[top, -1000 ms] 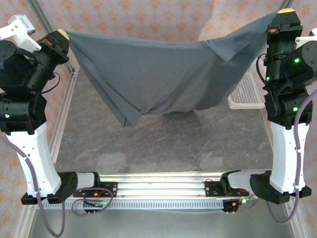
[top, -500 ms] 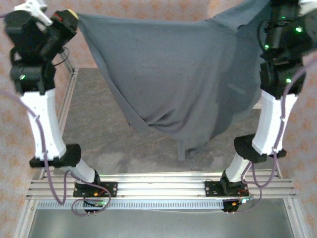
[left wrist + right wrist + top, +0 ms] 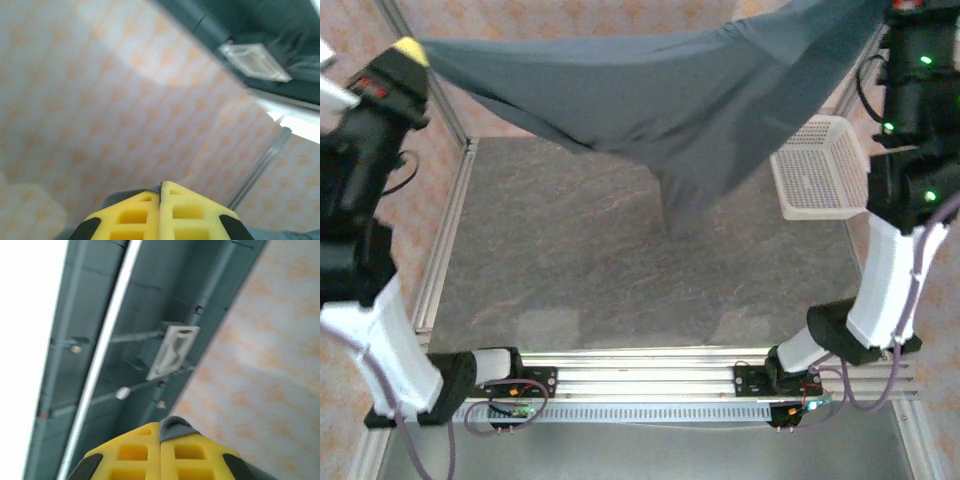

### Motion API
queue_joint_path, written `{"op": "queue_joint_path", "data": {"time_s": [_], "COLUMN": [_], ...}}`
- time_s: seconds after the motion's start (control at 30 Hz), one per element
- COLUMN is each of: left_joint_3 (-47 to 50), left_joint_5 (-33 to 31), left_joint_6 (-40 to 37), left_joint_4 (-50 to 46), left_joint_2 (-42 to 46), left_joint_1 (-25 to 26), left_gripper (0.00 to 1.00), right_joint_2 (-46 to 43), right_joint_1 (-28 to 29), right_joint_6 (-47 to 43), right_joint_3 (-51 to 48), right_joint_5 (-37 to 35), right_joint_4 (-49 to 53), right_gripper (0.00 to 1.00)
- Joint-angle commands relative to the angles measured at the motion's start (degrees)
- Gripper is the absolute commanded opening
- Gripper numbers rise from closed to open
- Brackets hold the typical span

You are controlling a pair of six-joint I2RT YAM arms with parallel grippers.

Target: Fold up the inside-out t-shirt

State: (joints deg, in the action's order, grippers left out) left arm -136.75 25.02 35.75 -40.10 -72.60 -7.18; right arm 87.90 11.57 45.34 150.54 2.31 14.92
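The dark slate-grey inside-out t-shirt [image 3: 670, 95] hangs stretched in the air between both arms, high over the table, its lower part drooping to a point near the middle. My left gripper [image 3: 412, 50] holds its left end at the upper left; the yellow fingers [image 3: 135, 212] are pressed together with a thin grey cloth edge [image 3: 131, 194] showing over them. My right gripper [image 3: 161, 429] is raised at the upper right, its jaws shut on a small fold of the grey cloth [image 3: 176, 427].
A white mesh basket [image 3: 818, 168] sits at the table's right edge, beside the right arm [image 3: 910, 150]. The grey table top [image 3: 620, 270] lies below the shirt. Patterned curtain walls and metal frame rails [image 3: 445, 240] enclose the space.
Both arms have swung the shirt up and back. The cloth, which hung low near the front, now hangs higher and farther back. The basket has come into view.
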Motion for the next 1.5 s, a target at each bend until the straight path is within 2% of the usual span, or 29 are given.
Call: {"op": "queue_joint_path", "data": {"time_s": [0.0, 0.07, 0.17, 0.27, 0.37, 0.43, 0.5, 0.6, 0.67, 0.77, 0.9, 1.07, 1.23, 1.47], "left_joint_3": [0.6, 2.6, 11.3, 26.5, 42.5, 54.4, 63.9, 73.1, 76.0, 74.0, 62.5, 46.0, 28.5, 8.5], "left_joint_5": [-0.9, 0.0, 2.8, 5.7, 7.8, 8.3, 7.2, 3.3, 0.2, -4.9, -11.6, -19.7, -25.2, -29.7], "left_joint_6": [-1.2, -0.7, -1.4, -0.3, 0.7, 0.1, -0.3, -2.0, -2.4, -7.1, -13.3, -19.0, -22.5, -28.6], "left_joint_4": [1.0, 1.6, 4.9, 8.9, 11.1, 12.7, 13.8, 11.5, 9.4, 4.6, -2.0, -1.9, 1.8, 2.4], "left_joint_2": [-2.0, -1.5, 0.8, 3.9, 6.6, 8.6, 9.9, 11.3, 12.4, 12.8, 11.1, 11.3, 9.3, 5.3], "left_joint_1": [-0.4, -0.5, -0.4, 0.1, 3.0, 8.8, 15.7, 23.2, 24.2, 24.3, 24.2, 24.2, 24.1, 24.1], "left_gripper": [0.00, 0.00, 0.00, 0.00, 0.00, 0.00, 0.00, 0.00, 0.00, 0.00, 0.00, 0.00, 0.00, 0.00], "right_joint_2": [-1.5, -1.6, -3.2, -8.9, -15.8, -19.3, -19.8, -22.5, -23.8, -24.0, -22.5, -23.1, -19.1, -11.5], "right_joint_1": [-0.2, -0.2, -0.2, -0.2, -0.2, -0.3, -0.2, -0.3, -0.3, -0.3, -0.3, -0.3, -0.3, -0.3], "right_joint_6": [2.7, 1.3, -3.4, -2.9, 4.2, 12.9, 17.4, 21.9, 23.7, 19.1, 9.9, -1.2, -4.8, -4.5], "right_joint_3": [-0.4, -0.8, -4.9, -23.9, -50.9, -71.3, -84.7, -99.0, -101.9, -95.6, -79.0, -60.5, -37.3, -9.2], "right_joint_5": [2.1, 3.8, 7.6, 10.0, 9.2, 12.7, 15.4, 14.3, 11.6, 8.2, 5.9, 7.0, 7.5, 4.7], "right_joint_4": [-5.5, -3.1, 4.2, 7.3, 5.7, 0.8, -0.8, -1.7, -0.5, 6.0, 13.8, 9.1, 6.5, 7.4], "right_gripper": [0.00, 0.00, 0.00, 0.00, 0.00, 0.00, 0.00, 0.00, 0.00, 0.00, 0.00, 0.00, 0.00, 0.00]}}
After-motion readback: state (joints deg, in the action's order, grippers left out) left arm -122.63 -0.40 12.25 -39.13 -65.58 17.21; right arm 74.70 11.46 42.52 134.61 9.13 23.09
